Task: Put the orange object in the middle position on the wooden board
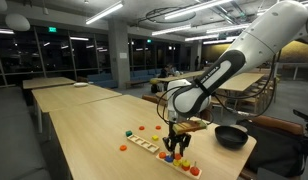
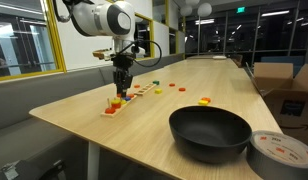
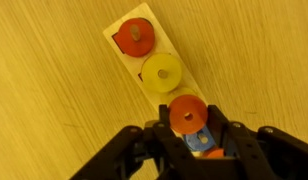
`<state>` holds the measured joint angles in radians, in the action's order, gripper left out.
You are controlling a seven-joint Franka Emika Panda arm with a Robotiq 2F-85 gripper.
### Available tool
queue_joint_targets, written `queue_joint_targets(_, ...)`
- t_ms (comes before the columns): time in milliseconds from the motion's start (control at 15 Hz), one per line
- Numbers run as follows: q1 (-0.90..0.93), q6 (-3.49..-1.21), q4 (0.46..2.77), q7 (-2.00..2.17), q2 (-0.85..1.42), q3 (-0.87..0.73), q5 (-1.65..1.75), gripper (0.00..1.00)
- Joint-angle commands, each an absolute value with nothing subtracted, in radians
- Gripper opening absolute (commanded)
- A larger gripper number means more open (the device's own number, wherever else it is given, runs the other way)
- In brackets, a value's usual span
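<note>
In an exterior view the bowl (image 2: 209, 133) is seen in the foreground, with the board (image 2: 126, 102) well behind it. In the wrist view the gripper (image 3: 192, 128) is held low over the board, and something blue (image 3: 199, 148) is glimpsed under it. The fingers (image 3: 162, 135) are set either side of the orange disc (image 3: 187, 112). They are clamped on it. The disc is held above the board, third in the row. The yellow disc (image 3: 162, 70) is just beyond it and the red disc (image 3: 134, 35) farthest.
</note>
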<state>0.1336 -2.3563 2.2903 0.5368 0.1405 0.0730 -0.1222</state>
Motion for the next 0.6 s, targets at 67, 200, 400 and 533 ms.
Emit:
queue_joint_targets(67, 0.141, -2.353, 2.327, 0.557, 0.113, 0.080, -0.132, 0.25)
queue_joint_targets(200, 0.141, -2.354, 2.332, 0.564, 0.110, 0.080, -0.130, 0.26)
queue_joint_targets(400, 0.140, -2.349, 2.341, 0.578, 0.108, 0.080, -0.131, 0.75)
queue_joint_targets(533, 0.140, -2.349, 2.353, 0.583, 0.106, 0.080, -0.133, 0.89)
